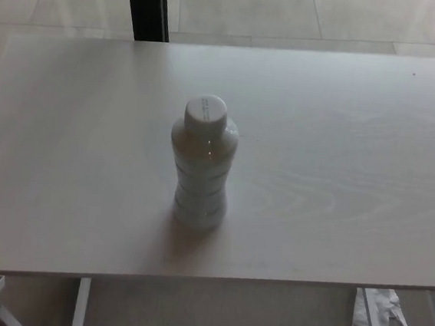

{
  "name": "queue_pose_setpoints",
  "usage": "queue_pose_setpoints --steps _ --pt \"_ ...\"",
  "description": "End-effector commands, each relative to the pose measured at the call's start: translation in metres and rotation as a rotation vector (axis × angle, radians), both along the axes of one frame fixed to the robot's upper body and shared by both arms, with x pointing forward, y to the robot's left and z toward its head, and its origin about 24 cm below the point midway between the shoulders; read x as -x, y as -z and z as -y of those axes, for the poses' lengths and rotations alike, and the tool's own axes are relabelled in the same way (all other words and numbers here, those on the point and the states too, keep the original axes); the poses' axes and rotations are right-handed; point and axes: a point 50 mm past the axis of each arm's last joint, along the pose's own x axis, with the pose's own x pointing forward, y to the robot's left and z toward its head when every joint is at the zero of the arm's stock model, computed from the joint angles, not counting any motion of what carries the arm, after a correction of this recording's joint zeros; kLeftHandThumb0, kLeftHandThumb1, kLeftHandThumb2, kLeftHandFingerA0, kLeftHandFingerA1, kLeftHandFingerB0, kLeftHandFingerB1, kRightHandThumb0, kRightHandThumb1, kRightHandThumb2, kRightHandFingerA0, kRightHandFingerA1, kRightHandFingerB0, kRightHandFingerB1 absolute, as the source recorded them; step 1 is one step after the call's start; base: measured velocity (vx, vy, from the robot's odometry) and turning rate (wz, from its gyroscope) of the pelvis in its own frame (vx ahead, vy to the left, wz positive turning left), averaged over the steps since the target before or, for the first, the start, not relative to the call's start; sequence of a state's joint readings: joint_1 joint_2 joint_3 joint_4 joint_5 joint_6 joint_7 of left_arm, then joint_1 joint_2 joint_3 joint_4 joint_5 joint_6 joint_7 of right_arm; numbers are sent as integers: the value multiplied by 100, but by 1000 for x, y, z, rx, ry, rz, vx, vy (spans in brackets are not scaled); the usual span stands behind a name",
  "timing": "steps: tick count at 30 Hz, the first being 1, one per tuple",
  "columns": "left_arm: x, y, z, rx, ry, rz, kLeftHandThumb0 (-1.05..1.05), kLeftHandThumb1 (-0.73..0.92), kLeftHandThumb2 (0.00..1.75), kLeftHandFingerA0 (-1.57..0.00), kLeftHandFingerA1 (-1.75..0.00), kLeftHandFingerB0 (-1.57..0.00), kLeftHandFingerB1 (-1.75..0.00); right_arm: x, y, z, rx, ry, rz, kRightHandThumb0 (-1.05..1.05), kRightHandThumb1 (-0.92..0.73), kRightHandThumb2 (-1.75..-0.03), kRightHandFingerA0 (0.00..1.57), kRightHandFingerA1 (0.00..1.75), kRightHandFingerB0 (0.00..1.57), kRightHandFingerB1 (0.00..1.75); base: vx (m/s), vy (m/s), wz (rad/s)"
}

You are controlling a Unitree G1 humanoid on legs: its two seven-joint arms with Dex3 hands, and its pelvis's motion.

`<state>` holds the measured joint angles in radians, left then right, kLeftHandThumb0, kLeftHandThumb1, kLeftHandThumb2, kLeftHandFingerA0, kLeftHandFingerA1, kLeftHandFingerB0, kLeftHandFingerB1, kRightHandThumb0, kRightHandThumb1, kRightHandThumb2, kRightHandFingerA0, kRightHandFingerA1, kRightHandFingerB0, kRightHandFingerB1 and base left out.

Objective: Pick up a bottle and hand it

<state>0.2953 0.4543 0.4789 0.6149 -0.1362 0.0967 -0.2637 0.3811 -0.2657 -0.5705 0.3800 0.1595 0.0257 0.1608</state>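
Item count: one bottle (202, 164), one tabletop (342, 144), nothing else resting on it. Bottle: pale, translucent plastic with a ribbed, waisted body and a white screw cap (205, 115) closed on top; it stands upright near the middle of the tabletop, somewhat closer to the near edge than to the far edge, and well apart from both side edges. Contents: I cannot tell whether it holds liquid, as the wall is cloudy and the light washes it out. Tabletop: light, whitish wood grain, matte, with a faint shadow spreading from the bottle's base toward the near edge. Robot hand, left and right: neither of mine appears in the head view, so I cannot tell how far either is open or whether either holds anything; nothing is touching the bottle. Room: pale tiled floor (294, 12) beyond the far edge, with one dark upright post (147, 6) rising behind the far edge, left of centre. Below the near edge: a white table leg (80, 308) at the left, and one crumpled piece of white paper or plastic (376, 313) on the floor at the right.
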Motion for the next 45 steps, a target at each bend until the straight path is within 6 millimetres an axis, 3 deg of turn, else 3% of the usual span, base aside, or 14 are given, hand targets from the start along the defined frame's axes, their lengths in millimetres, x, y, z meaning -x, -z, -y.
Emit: queue_pose_setpoints --steps 1,5,9,11,12,13,14,20,21,33,34,36,37,45 --pt "-24 -67 -17 -122 -75 392 -57 33 83 -2 -62 0 -34 2 -44 21 -105 82 271 -79 -40 -88 40 73 29 61 0 0 0" --pt "-46 -95 -6 -250 2 490 -83 48 58 0 -80 0 -42 2 -46 20 -97 90 266 -82 -54 -57 41 76 34 60 0 0 0" --pt "-61 -116 2 -321 49 533 -89 50 85 -10 -71 -3 -45 3 -46 19 -119 100 270 -80 -53 -58 41 75 34 60 0 0 0" --pt "-78 -139 12 -345 96 590 -84 51 57 -13 -73 -8 -57 2 -45 19 -137 100 271 -78 -40 -87 41 74 32 62 0 0 0" --pt "-87 -151 17 -351 109 633 -82 41 80 -16 -69 -10 -59 0 -46 19 -135 94 269 -78 -53 -58 42 75 33 59 0 0 0" --pt "-94 -159 20 -360 125 658 -83 40 80 -18 -71 -14 -61 0 -47 18 -136 91 271 -78 -39 -88 40 72 31 62 0 0 0" --pt "-110 -179 27 -357 157 722 -84 40 79 -19 -69 -18 -61 1 -48 18 -135 92 268 -81 -54 -57 41 74 32 58 0 0 0" --pt "-142 -219 57 -374 352 848 -77 54 58 -12 -49 -4 -33 1 -48 18 -134 94 259 -78 -54 -58 43 73 33 58 0 0 0" --pt "-154 -223 72 -370 439 855 -75 44 82 -10 -54 -5 -26 0 -49 18 -137 95 261 -77 -40 -87 42 72 32 62 0 0 0" --pt "-178 -156 163 -178 731 695 -79 46 91 0 -31 0 -13 -5 -48 16 -156 86 272 -82 -54 -57 41 76 36 60 0 0 0" --pt "-177 -149 171 -156 757 668 -83 47 91 0 -29 0 -9 -5 -49 15 -155 86 267 -82 -39 -87 41 74 35 64 0 0 0" --pt "-177 -136 185 -163 812 617 -91 51 91 0 -30 0 -1 -6 -50 14 -155 75 265 -82 -54 -57 41 75 34 59 0 0 0" --pt "-177 -131 190 -190 841 592 -92 53 93 -1 -32 0 -1 -6 -50 14 -152 75 265 -81 -40 -88 43 73 31 61 0 0 0" --pt "-180 -114 218 -118 933 540 -97 54 92 0 -24 0 0 -6 -50 16 -149 78 260 -79 -40 -87 42 72 35 63 0 0 0"
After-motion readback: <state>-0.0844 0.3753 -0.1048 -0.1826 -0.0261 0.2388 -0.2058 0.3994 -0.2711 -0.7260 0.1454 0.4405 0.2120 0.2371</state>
